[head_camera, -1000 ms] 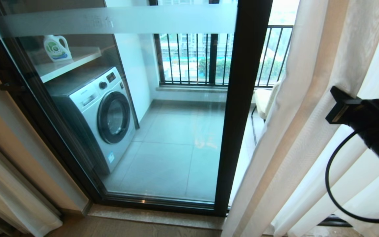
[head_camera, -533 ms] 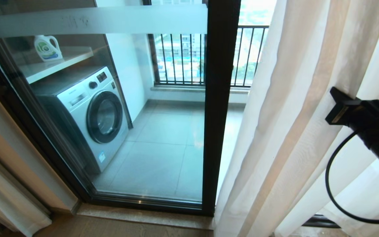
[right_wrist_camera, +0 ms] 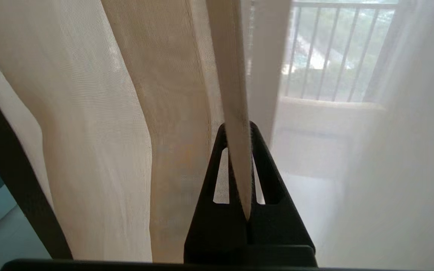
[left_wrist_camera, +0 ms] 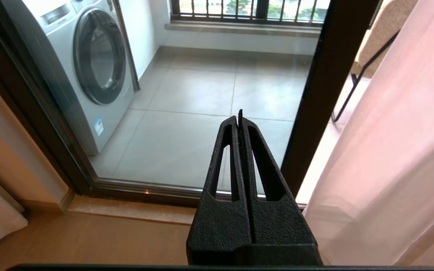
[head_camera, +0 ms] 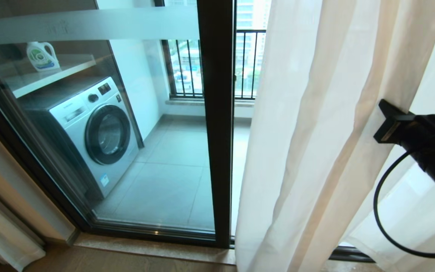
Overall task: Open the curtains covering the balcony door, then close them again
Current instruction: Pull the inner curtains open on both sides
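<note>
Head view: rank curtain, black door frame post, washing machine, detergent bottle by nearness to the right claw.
1. The curtain, clamped in the shut right claw at the picture's right.
2. The black door frame post, just left of the curtain's edge.
3. The washing machine, behind the glass, left of the post.
4. The detergent bottle, on the shelf above the machine, far upper left.
</note>
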Tool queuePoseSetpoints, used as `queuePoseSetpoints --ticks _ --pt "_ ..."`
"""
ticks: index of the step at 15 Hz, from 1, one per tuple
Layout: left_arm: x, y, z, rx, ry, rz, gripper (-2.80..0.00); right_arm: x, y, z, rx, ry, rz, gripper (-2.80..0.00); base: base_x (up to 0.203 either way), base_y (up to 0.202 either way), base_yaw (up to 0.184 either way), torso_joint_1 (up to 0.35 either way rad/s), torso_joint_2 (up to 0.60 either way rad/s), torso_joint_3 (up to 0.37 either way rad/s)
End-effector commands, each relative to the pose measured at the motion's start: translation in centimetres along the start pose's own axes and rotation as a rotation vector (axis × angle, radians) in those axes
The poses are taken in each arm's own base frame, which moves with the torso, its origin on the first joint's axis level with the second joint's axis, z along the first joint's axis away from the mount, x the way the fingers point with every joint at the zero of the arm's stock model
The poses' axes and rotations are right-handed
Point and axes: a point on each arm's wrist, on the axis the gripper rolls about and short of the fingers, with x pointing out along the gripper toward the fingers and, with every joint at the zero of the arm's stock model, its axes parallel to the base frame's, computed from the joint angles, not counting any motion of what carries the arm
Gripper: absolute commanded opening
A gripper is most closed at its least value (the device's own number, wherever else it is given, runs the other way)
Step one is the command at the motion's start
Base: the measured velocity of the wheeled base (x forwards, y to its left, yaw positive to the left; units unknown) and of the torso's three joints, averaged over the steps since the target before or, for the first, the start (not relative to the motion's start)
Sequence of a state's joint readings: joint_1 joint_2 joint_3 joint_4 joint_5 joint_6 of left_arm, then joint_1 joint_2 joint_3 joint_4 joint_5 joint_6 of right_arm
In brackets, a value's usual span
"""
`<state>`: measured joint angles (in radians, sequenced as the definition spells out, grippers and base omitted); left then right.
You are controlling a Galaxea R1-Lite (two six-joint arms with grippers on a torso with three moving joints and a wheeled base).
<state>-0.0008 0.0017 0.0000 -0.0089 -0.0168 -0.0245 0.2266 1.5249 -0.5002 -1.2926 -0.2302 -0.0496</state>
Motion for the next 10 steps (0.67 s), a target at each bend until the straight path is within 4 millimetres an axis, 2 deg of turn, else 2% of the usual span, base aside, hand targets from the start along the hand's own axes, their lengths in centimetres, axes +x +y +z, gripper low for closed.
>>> queuePoseSetpoints --ticks 1,10 --pt "0.0 0.0 0.0 0.0 0.0 0.001 -2.8 -0.01 0.0 0.07 0.001 -0.006 -0.001 -2.8 0.0 -0.189 0.002 0.002 0.01 0.004" --pt "0.0 0.0 0.0 -0.002 0.0 0.001 -2.8 0.29 -0.24 0.14 -0.001 -0.013 -0.015 -2.8 0.0 -0.187 0.0 0.002 0.0 0.003"
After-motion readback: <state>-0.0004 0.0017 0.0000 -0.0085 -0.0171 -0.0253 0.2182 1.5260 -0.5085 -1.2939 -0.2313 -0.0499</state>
